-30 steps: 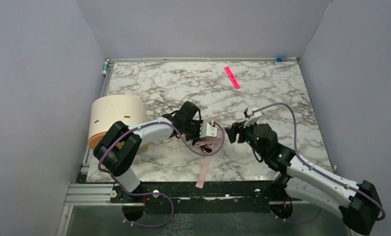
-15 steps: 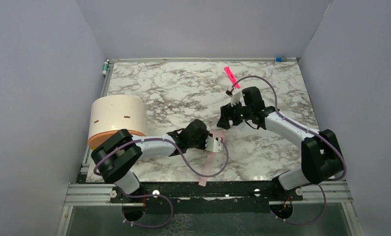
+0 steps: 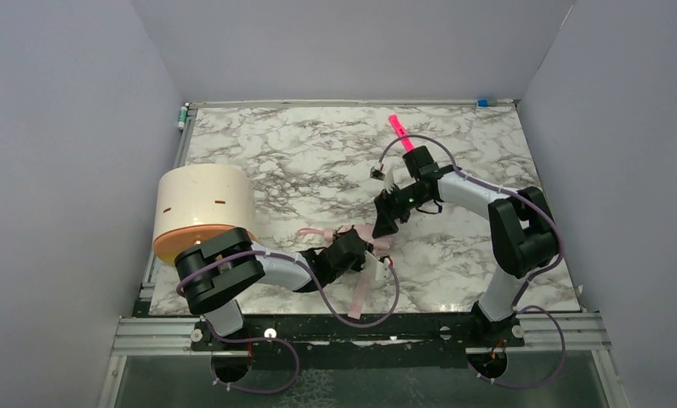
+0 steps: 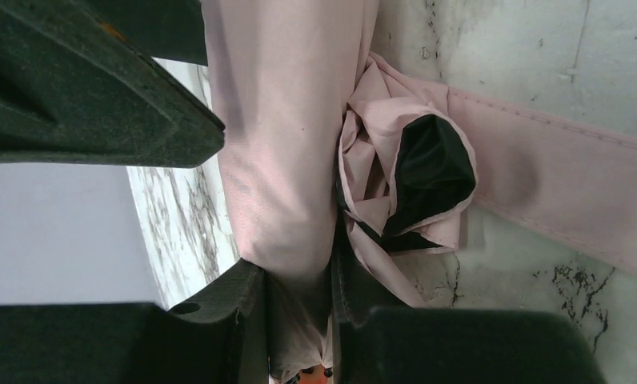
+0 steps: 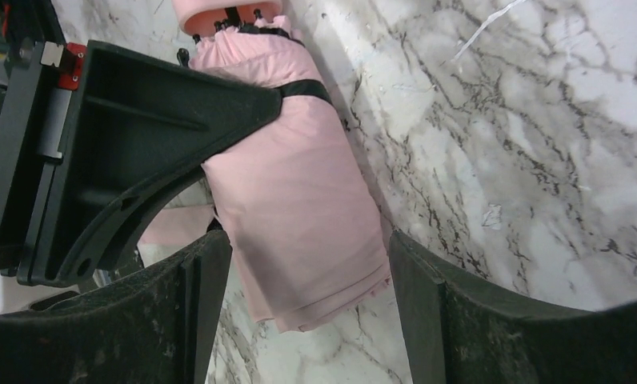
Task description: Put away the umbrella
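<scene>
The umbrella (image 4: 283,120) is a pale pink folded roll lying on the marble table (image 3: 301,161). Its black lining (image 4: 431,160) bulges out at one side, and a flat pink strap (image 4: 555,176) trails off across the marble. My left gripper (image 4: 295,276) is shut on the roll's fabric. In the top view it sits low over the umbrella (image 3: 373,240), near the front edge. My right gripper (image 5: 307,304) is open, and its fingers straddle the free end of the umbrella (image 5: 299,208). The small pink handle (image 5: 227,10) shows at the far end.
A cream cylinder with an orange end (image 3: 201,212) lies on its side at the left edge, next to the left arm. A bright pink strip (image 3: 401,132) lies at the back right. Grey walls close in three sides.
The left gripper has turned while holding the umbrella. The right arm has drawn in toward the middle, and its gripper has come down from behind over the umbrella's end.
</scene>
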`<state>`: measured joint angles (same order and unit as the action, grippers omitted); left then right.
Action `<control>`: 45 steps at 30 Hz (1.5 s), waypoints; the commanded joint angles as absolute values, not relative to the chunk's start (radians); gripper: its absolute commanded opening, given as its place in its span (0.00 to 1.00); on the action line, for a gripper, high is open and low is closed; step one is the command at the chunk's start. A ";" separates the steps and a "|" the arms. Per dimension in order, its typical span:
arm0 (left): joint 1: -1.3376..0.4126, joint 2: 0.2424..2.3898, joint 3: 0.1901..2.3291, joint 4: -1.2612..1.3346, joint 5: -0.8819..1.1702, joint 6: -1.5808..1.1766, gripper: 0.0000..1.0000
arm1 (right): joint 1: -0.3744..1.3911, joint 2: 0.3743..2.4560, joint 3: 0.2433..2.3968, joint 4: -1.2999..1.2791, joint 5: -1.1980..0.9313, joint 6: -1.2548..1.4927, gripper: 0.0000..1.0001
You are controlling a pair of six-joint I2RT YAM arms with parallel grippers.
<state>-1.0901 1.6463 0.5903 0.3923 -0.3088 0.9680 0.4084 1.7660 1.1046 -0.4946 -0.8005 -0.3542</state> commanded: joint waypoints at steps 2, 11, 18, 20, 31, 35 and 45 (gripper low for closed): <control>-1.101 1.719 0.519 0.282 -0.400 1.010 0.00 | 0.410 1.798 1.124 -0.578 -0.890 -0.453 0.76; -1.109 1.719 0.515 0.300 -0.411 1.013 0.00 | 0.453 1.886 1.156 -0.588 -0.728 -0.427 0.68; -1.109 1.696 0.531 0.309 -0.411 0.987 0.10 | 0.498 1.914 1.143 -0.581 -0.616 -0.413 0.46; -1.108 1.678 0.537 0.308 -0.408 0.972 0.20 | 0.499 1.915 1.142 -0.570 -0.580 -0.389 0.32; -1.108 1.336 0.604 0.095 -0.292 0.784 0.66 | 0.501 1.789 1.040 -0.432 -0.432 -0.396 0.10; -1.107 1.180 0.637 -0.037 -0.242 0.694 0.65 | 0.518 1.755 1.017 -0.408 -0.393 -0.426 0.01; -0.757 0.912 0.626 0.023 0.081 0.454 0.48 | 0.654 1.632 0.844 -0.203 -0.175 -0.462 0.01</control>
